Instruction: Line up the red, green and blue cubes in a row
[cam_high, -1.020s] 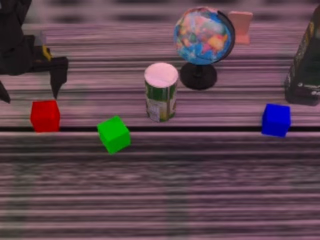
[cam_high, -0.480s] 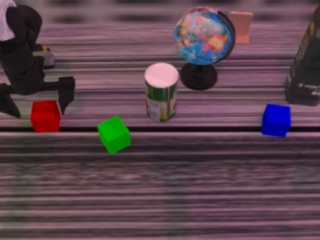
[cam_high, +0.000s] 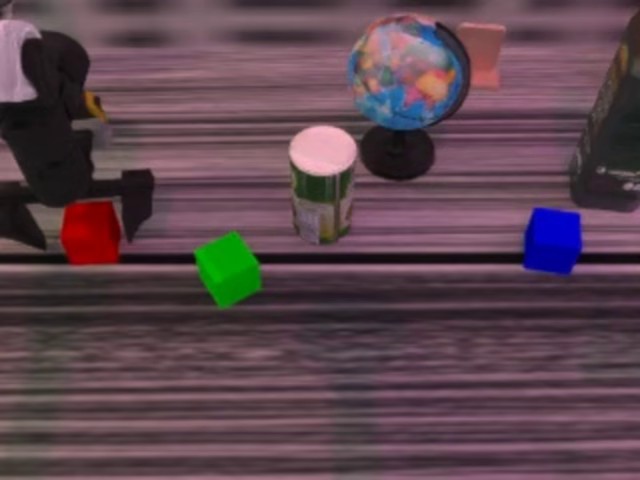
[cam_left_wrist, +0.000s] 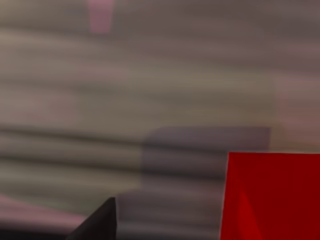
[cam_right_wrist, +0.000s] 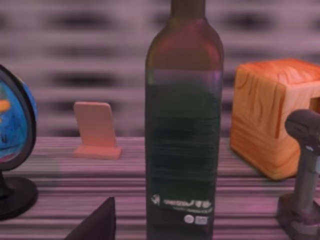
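Step in hand, judged from the layout: pick-up of the first cube, with no cube yet placed in a row.

Landmark for all positions: can (cam_high: 322, 197), white-topped, upright near table centre.

Left gripper (cam_high: 78, 210): far left of the can, lowered over the red cube (cam_high: 90, 232), jaws spread wide with one finger on each side of the cube. No contact visible; nothing held. Left wrist view: red cube (cam_left_wrist: 270, 196) close up, one dark fingertip (cam_left_wrist: 97, 222) apart from it.

Right gripper: not seen in the top view; one dark fingertip (cam_right_wrist: 95, 222) only in the right wrist view, facing a bottle (cam_right_wrist: 183, 125). Opening: cannot tell. Parked.

Next move, as judged: lower fully, centre the jaws, close on opposite flat faces, lift straight.

Cubes, all plain, matte, equal in size:
- Red cube: far left of the can, square to the table edge.
- Green cube (cam_high: 228, 268): just left of and nearer than the can, turned at an angle.
- Blue cube (cam_high: 552, 240): well right of the can.
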